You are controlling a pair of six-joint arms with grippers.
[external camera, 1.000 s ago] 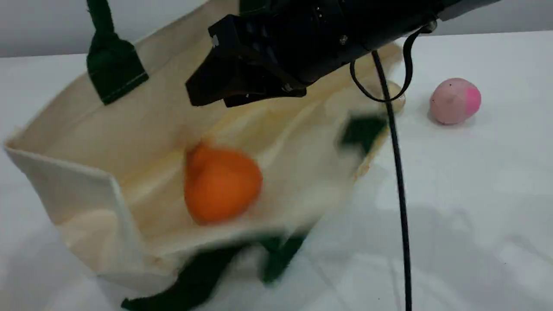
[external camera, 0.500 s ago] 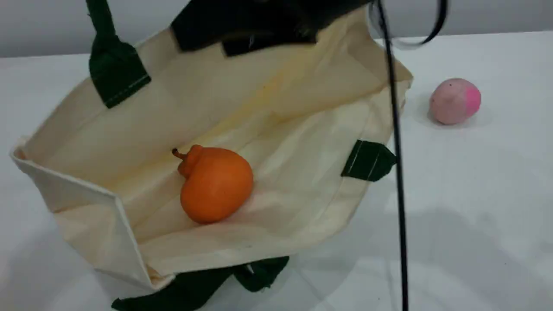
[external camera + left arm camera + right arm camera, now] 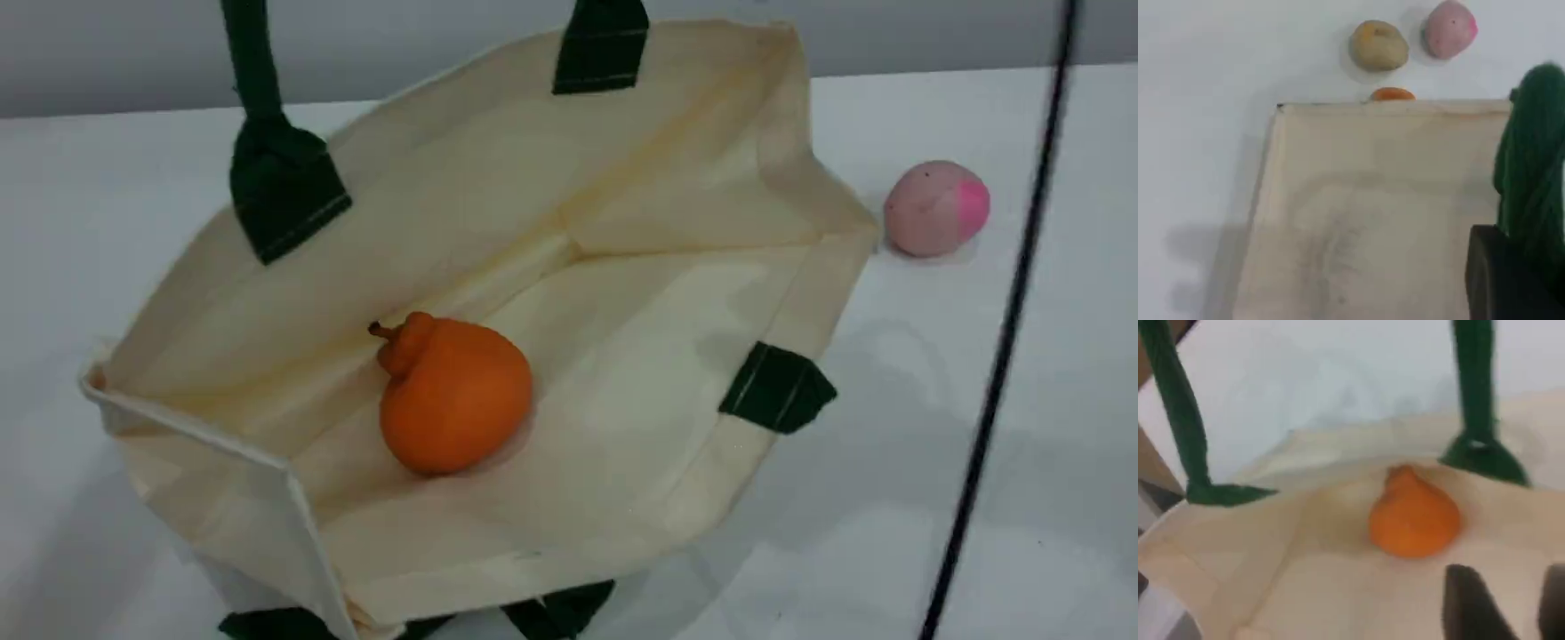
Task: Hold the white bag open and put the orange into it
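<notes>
The white bag (image 3: 498,178) lies open-mouthed on the table with the orange (image 3: 453,396) resting on its inner wall, stem end up-left. One green rope handle (image 3: 251,62) runs taut up out of the scene view. In the left wrist view that handle (image 3: 1531,167) ends at my left gripper (image 3: 1511,280), which is shut on it beside the bag's outer side (image 3: 1378,213). My right gripper (image 3: 1508,607) hangs above the bag's mouth, open and empty, with the orange (image 3: 1415,520) lying apart below it. Neither gripper shows in the scene view.
A pink round fruit (image 3: 936,207) sits on the table right of the bag. A black cable (image 3: 1005,338) hangs down the right side. The left wrist view also shows a tan lumpy food (image 3: 1379,45) next to the pink fruit (image 3: 1449,29).
My right gripper has let go of the orange and lifted out of the scene view. The orange came to rest in the bag. The bag's mouth has shifted right and spread wider.
</notes>
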